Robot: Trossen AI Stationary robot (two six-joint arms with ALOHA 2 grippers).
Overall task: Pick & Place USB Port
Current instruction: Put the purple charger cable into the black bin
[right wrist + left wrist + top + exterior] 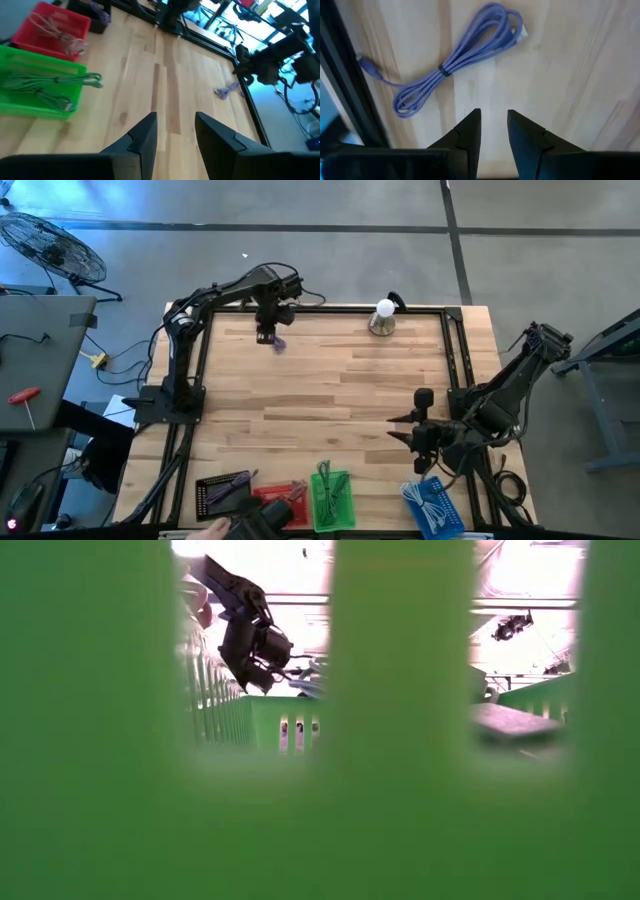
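- Hovering at upper centre of the high view: left hand point(493, 131), fingers narrowly parted, empty, poised over coiled purple USB cable point(455, 62) on wooden tabletop point(330, 395).
- Waiting lower right: right hand point(175, 131), narrowly parted, empty.

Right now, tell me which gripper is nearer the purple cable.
Left. The left gripper hovers right beside the purple cable; the right gripper waits across the table, near the bins.

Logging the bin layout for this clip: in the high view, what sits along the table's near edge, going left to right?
black bin → red bin → green bin → blue bin, with the right gripper just above the last.
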